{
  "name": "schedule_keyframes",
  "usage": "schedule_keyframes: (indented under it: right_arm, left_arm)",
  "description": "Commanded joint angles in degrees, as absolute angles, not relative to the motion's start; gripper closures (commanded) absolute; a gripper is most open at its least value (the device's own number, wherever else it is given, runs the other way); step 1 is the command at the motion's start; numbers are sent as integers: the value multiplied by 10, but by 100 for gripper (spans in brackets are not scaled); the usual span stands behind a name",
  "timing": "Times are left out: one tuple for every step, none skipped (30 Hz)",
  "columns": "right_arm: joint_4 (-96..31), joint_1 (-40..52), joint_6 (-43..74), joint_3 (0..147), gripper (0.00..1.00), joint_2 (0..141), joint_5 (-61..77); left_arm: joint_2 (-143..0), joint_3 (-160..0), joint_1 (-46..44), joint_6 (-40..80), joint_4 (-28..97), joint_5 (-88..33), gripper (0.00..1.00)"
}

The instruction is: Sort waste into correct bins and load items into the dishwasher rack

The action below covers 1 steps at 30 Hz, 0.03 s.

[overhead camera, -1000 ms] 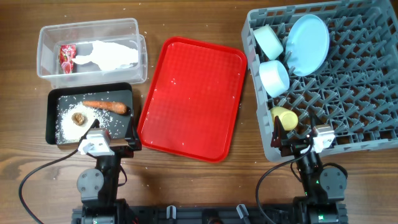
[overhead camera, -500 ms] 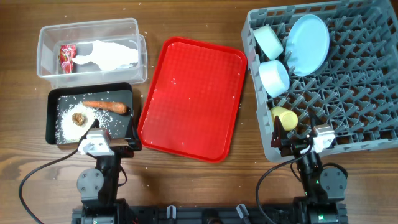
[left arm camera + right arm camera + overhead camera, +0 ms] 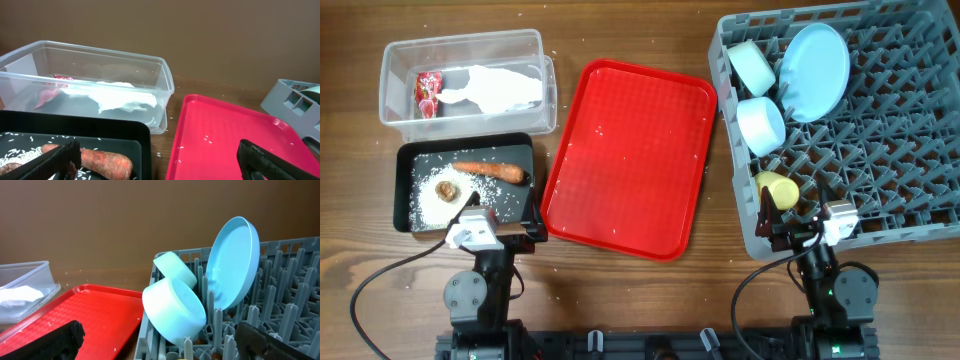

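The clear tub (image 3: 460, 45) holds the red wrapper (image 3: 427, 90) and the white napkin (image 3: 496, 88). The black tray (image 3: 402, 190) holds the carrot (image 3: 490, 170), the brown lump (image 3: 447, 190) and rice (image 3: 425, 205). The grey rack (image 3: 900, 130) holds the blue plate (image 3: 817, 70), pale green bowl (image 3: 752, 65), blue bowl (image 3: 761, 124) and yellow cup (image 3: 779, 189). I cannot make out the spoon. My left gripper (image 3: 500, 222) (image 3: 160, 162) is open and empty at the black tray's front edge. My right gripper (image 3: 798, 222) (image 3: 165, 345) is open and empty at the rack's front left corner.
The flat red serving tray (image 3: 630, 155) lies between the bins and the rack, with a few rice grains on it. It also shows in the left wrist view (image 3: 225, 130) and in the right wrist view (image 3: 85, 310). Both arm bases stand at the table's front edge.
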<state>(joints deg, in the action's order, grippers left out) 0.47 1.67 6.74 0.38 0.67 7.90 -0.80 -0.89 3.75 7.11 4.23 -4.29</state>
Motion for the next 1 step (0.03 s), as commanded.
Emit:
schedule_keyframes:
  right_arm:
    - [7, 14, 61, 3, 0, 3, 86]
  left_arm:
    - [-2, -3, 35, 66, 41, -35, 0]
